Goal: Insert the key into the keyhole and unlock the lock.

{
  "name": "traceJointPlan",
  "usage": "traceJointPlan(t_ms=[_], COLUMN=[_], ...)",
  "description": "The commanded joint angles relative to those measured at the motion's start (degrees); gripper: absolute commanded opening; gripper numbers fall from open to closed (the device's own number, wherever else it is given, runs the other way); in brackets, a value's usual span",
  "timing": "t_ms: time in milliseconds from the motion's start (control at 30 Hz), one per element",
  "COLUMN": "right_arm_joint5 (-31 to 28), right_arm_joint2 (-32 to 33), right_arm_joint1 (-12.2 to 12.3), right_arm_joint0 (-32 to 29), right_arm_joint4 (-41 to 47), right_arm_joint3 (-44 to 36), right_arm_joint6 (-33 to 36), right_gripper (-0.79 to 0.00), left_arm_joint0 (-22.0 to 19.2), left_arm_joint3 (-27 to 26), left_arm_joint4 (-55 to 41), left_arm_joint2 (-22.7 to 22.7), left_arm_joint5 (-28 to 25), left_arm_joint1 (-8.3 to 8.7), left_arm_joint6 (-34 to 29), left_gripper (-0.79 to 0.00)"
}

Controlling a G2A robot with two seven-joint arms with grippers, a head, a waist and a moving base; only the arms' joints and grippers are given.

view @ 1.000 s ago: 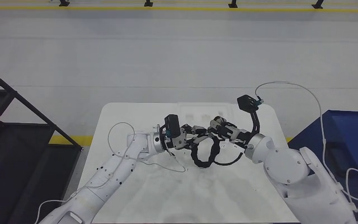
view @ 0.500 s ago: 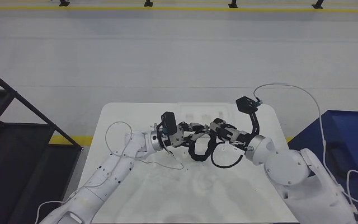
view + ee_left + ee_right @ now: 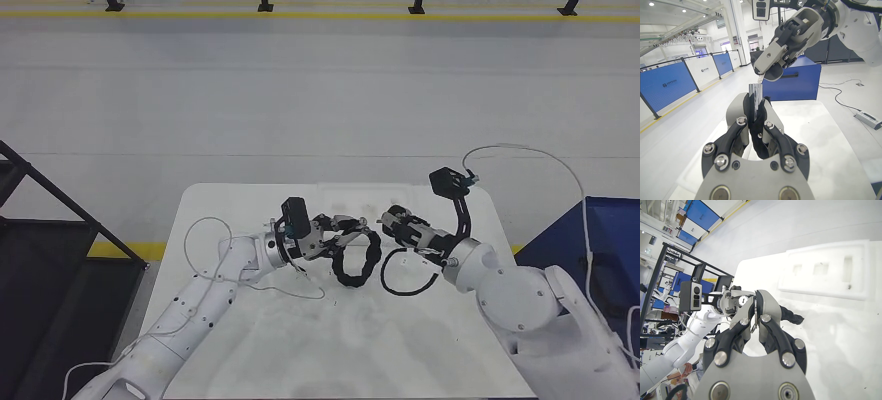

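Key tip a short way from the lock's end

Our left gripper (image 3: 755, 106) has its fingers pinched on the cable lock (image 3: 755, 92). The chrome cylinder points out past the pads, and the black cable (image 3: 356, 266) loops above the white table (image 3: 250, 330). Our right gripper (image 3: 768, 74) is clamped on the key (image 3: 761, 78), whose tip sits a short way from the cylinder's end face. It is not in the keyhole (image 3: 743, 300). A foam tray (image 3: 829, 290) lies on the table.

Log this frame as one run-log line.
left pincer: shut on chrome-cylinder lock with black cable | right pincer: shut on silver metal key | key tip near cylinder end, keyhole unfilled | stage: not inserted
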Motion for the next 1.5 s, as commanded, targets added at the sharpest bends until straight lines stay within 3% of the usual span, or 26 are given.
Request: traceJointPlan(t_ms=[0, 367, 733, 900, 1100, 1467], right_arm_joint5=[0.4, 2.9, 2.6, 2.2, 1.8, 2.3], right_arm_joint2=[0.5, 0.4, 0.4, 1.8, 2.3, -0.2], right_arm_joint1=[0.1, 0.8, 0.8, 0.9, 1.2, 1.0], right_arm_joint0=[-0.3, -3.3, -3.4, -3.8, -4.6, -5.5], right_arm_joint4=[-1.1, -10.7, -11.0, -11.9, -14.4, -21.3], right_arm_joint3=[-1.0, -7.2, -7.1, -5.7, -8.5, -10.2], right_arm_joint6=[0.4, 5.1, 5.2, 6.7, 9.4, 10.5], right_gripper=[-0.785, -0.785, -0.785, -0.785, -0.785, -0.785], left_arm_joint0=[0.2, -1.8, -1.8, -1.0, -3.4, -7.4], left_arm_joint3=[0.0, 3.4, 3.4, 3.3, 5.8, 11.2], left_arm_joint4=[1.1, 14.0, 14.0, 12.2, 18.7, 22.6], left_arm_joint2=[0.1, 4.0, 4.0, 4.1, 6.7, 10.9], left_arm_joint5=[0.8, 8.0, 8.0, 10.5, 16.6, 21.1], left_arm_joint1=[-0.02, -0.81, -0.81, -1.23, -2.19, -4.46], left_arm_joint6=[0.8, 15.2, 15.2, 13.9, 19.3, 24.8], left_gripper=[-0.785, -0.785, -0.785, -0.785, -0.785, -0.785])
